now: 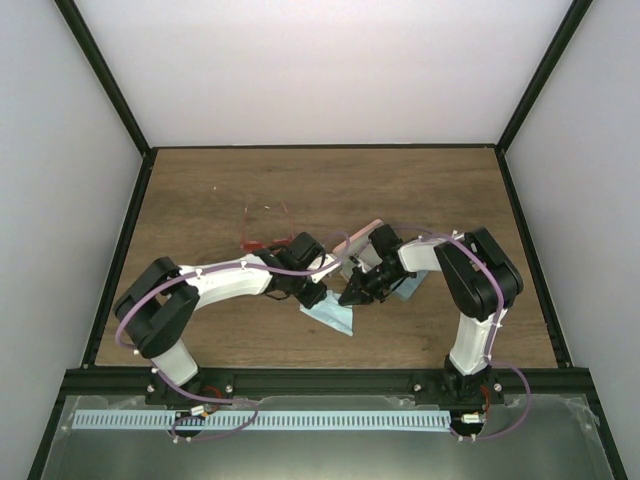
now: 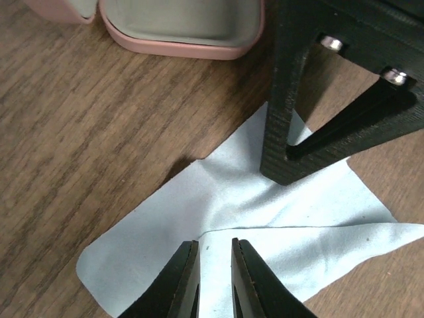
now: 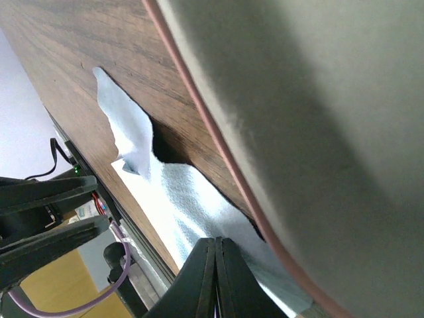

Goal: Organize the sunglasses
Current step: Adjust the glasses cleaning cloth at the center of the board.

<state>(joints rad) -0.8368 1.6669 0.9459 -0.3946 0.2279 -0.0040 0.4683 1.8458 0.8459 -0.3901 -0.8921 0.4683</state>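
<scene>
Sunglasses (image 1: 266, 226): one reddish pair lies on the table (image 1: 200, 190), just behind the left arm, well apart from both grippers. Nothing holds it. 2nd pair: can't find it in any view.

Main risk sits right there. The left arm is close beside that pair, so if you swing it back or roll the wrist w/o lifting first, you could sweep the thin frame across the wood or bend a temple.

Next out, the case (image 2: 179, 41) lies open near the cloth (image 2: 265, 218). Both grippers crowd over that cloth, v. close to each other. A small sideways move could knock finger on finger or shove the case. If the left one pulls the cloth while the right one pins it, I'd expect it to slip or bunch up rather than lift clean.

Left gripper (image 2: 214, 252): jaws a narrow slit apart, tips at the cloth by a crease. Can't tell if a fold is nipped.

Right gripper (image 3: 216, 244): jaws fully together, nothing visible between them, tips pressing on the cloth beside the case.
</scene>
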